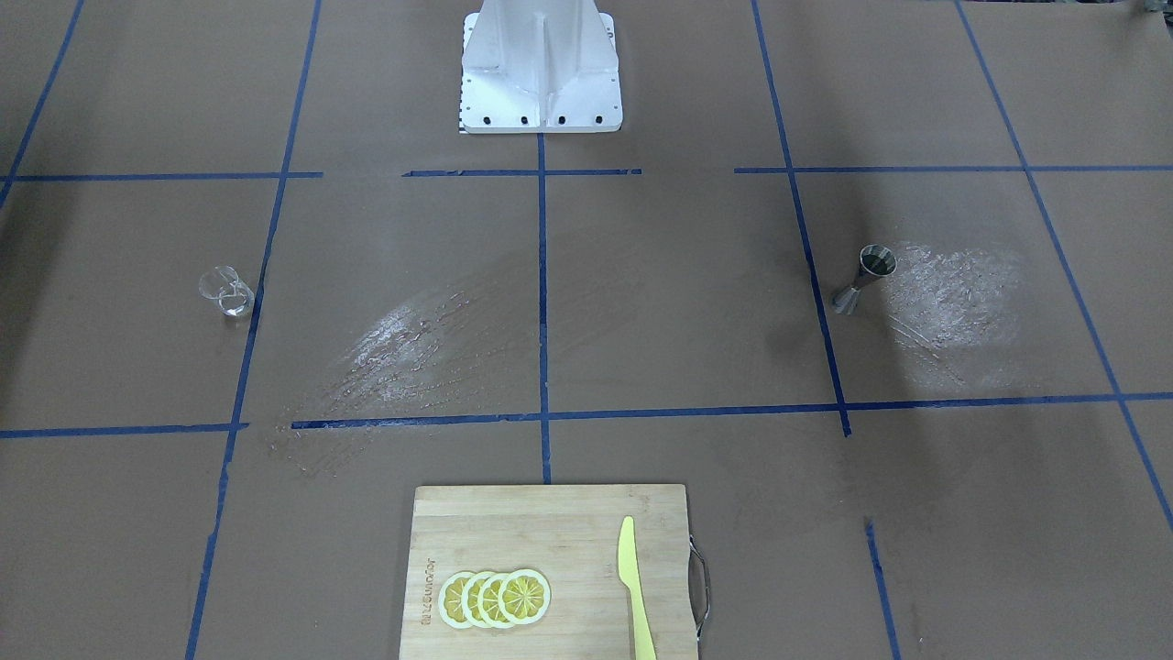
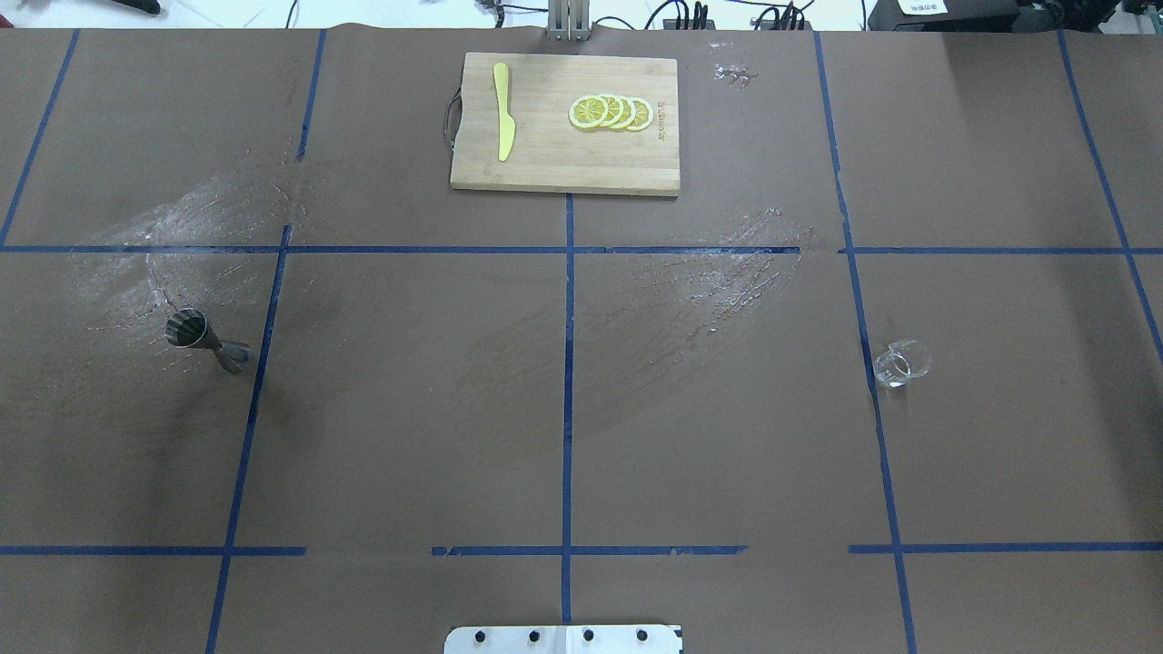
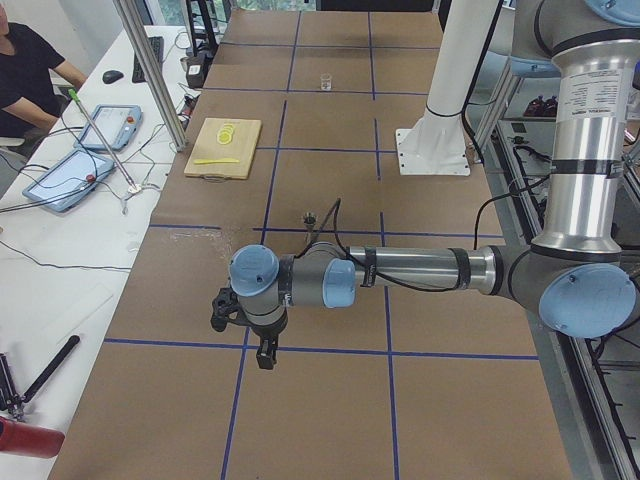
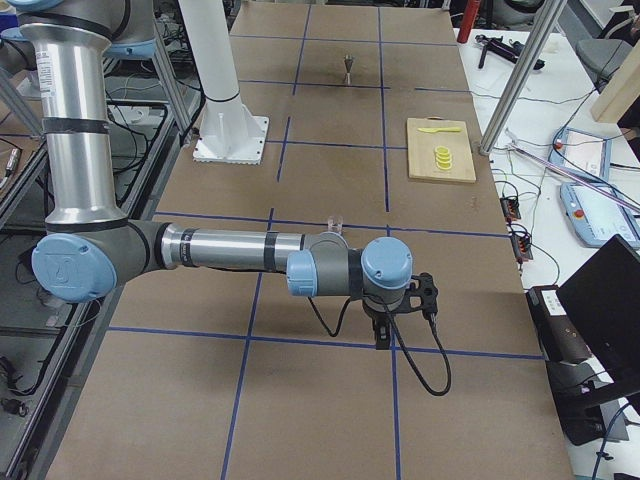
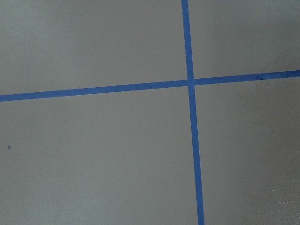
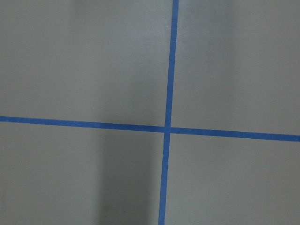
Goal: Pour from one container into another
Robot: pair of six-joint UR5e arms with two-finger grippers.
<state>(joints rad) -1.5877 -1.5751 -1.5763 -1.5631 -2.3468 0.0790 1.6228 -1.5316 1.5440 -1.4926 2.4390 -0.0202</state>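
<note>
At the far left, the left gripper (image 3: 264, 352) points down over the table (image 2: 409, 409); I cannot tell how wide its jaws are. The jigger (image 2: 204, 339) stands at nine o'clock, the cutting board (image 2: 545, 159) lies at twelve, and the glass (image 2: 901, 363) stands at three. Farthest right hangs the right gripper (image 4: 383, 335), its jaw width equally unclear.

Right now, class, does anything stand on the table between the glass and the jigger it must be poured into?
Nothing visible does. Between the glass and the jigger lie only blue tape lines and pale smears on the table. The cutting board sits at the far edge, off that line.
</note>
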